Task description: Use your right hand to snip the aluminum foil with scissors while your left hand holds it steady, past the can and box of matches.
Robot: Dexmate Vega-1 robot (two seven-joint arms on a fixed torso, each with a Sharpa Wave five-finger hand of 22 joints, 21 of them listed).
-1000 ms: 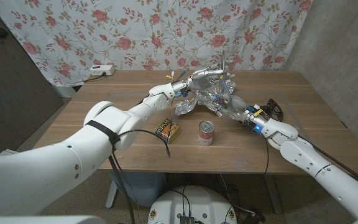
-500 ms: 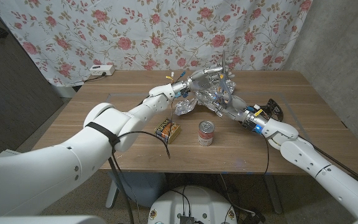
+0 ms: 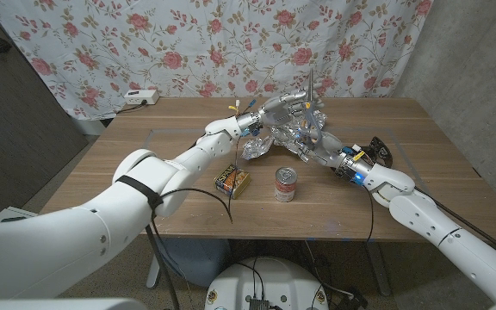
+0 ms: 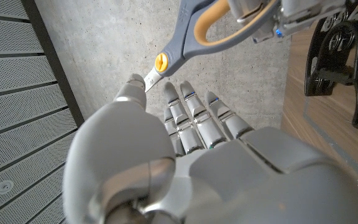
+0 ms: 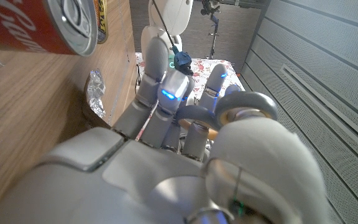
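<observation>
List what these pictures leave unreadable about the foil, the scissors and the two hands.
- Any cuts in the aluminum foil: head view, too small and covered by both hands.
- Left hand grip, if any, on the scissors: left wrist view shows the hand's back, hiding it.
- Scissors: blades cut off behind the left hand's fingers.
- Right hand hold on the handles: right wrist view, mostly blocked by its own back.

A: Near side open? 
B: Partly. Can (image 3: 285,184) and matchbox (image 3: 232,180) stand side by side w/ a bare gap between; table (image 3: 127,164) bare left of the box. 
A: Right? 
B: Black object (image 3: 380,151) just beside the right arm. Far mid crowded: foil (image 3: 269,138), both hands, scissors (image 3: 310,103) upright.
</observation>
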